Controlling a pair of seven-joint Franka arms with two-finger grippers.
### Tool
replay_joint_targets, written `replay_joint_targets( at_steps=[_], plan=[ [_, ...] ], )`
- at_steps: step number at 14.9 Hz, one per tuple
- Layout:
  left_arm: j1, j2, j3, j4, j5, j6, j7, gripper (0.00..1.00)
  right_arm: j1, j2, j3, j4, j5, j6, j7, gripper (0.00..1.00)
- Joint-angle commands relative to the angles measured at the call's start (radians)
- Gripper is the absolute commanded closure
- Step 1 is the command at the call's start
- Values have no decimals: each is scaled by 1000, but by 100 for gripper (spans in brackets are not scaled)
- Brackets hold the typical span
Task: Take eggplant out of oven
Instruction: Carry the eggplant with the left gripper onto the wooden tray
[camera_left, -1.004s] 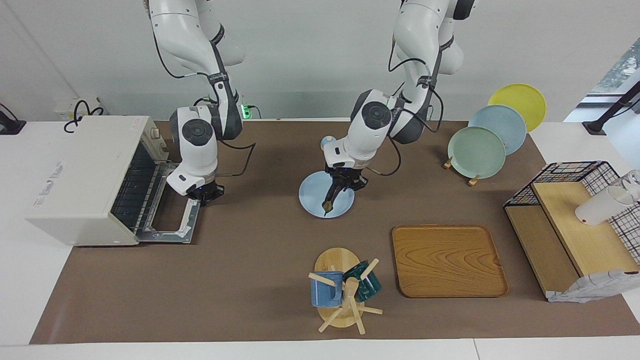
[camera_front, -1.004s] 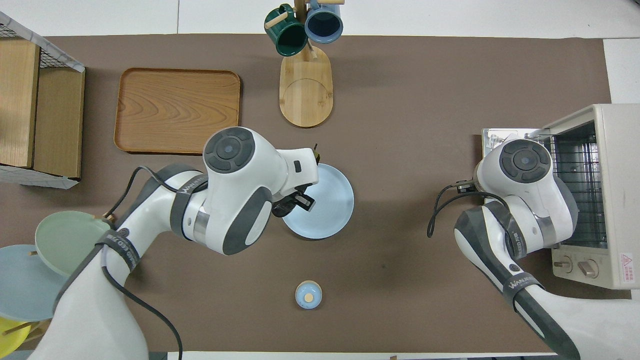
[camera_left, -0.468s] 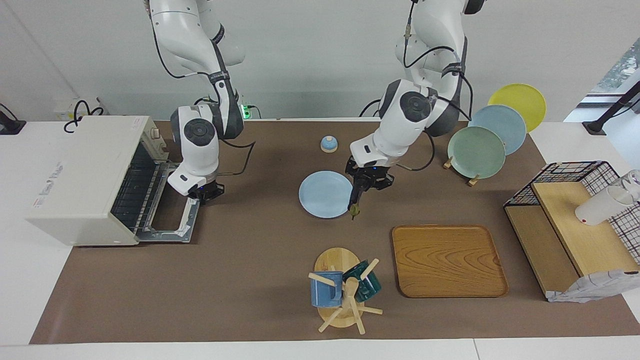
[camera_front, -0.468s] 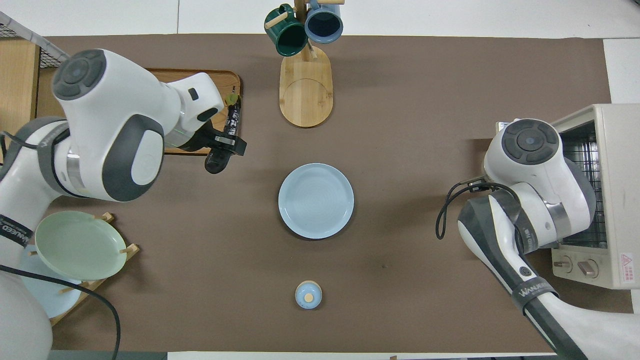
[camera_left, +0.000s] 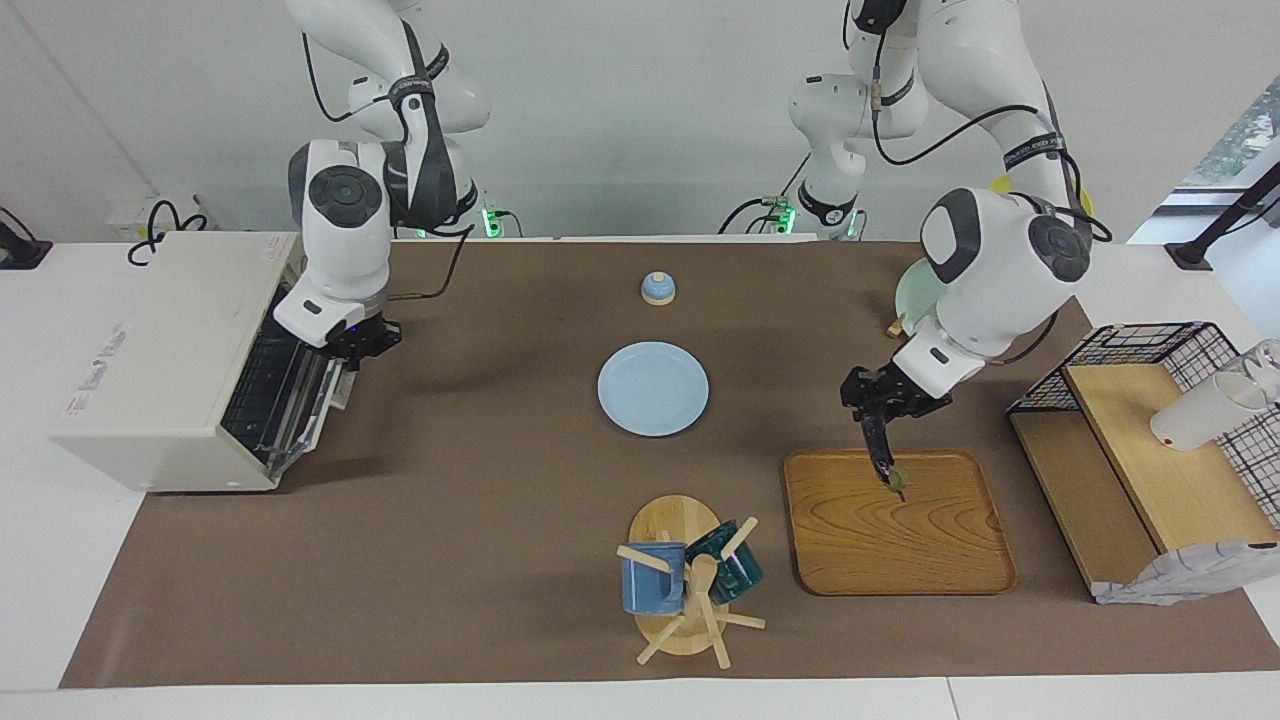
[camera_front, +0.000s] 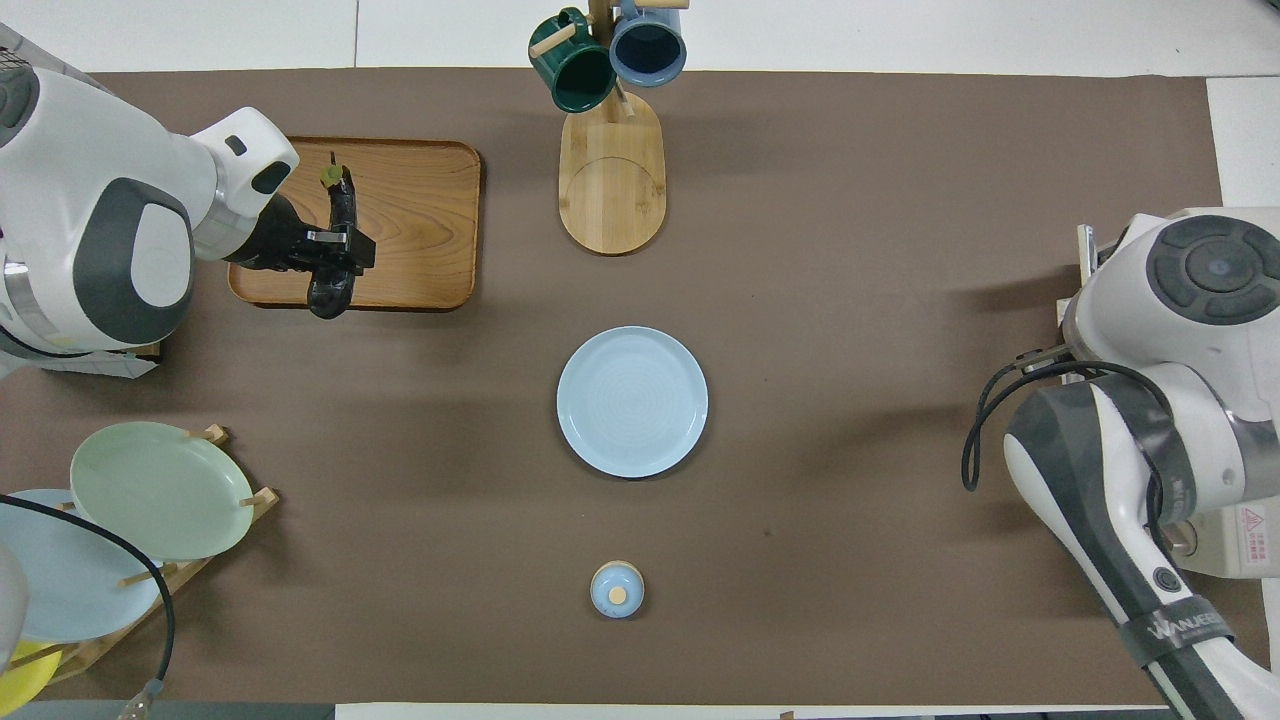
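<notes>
Left gripper (camera_left: 872, 418) clamped on eggplant (camera_left: 884, 455), hanging over wooden tray (camera_left: 960, 570). Right gripper (camera_left: 352, 340) pinched shut at oven (camera_left: 150, 370) door. Risk: eggplant slips, rolls off tray.

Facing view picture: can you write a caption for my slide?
Left gripper holds the eggplant over the wooden tray; right gripper lifts the oven door.

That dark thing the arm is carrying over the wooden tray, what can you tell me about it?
It is the eggplant: long, slim, dark purple-black and glossy, with a small greenish stem tip. It hangs roughly level, stem end away from the robot, over the wooden tray, gripped near its middle by the left tool. Whether its tip touches the tray is unclear.
</notes>
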Motion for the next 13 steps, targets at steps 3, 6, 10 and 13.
replay_joint_targets(
  at_steps=[3,6,10,13],
  plan=[
    [-10,226,58,213,0,50,-67,100,-52,-1,-9,0,-37,-24,-54,100],
    [-15,242,60,180,2,154,-72,100,-81,-26,-11,0,-33,-41,-110,100],
    [-13,251,60,166,6,213,-72,100,-106,-38,-11,0,10,-56,-146,100],
    [-17,250,60,156,13,211,-69,100,-103,-49,-9,39,27,-102,-147,100]
  ],
)
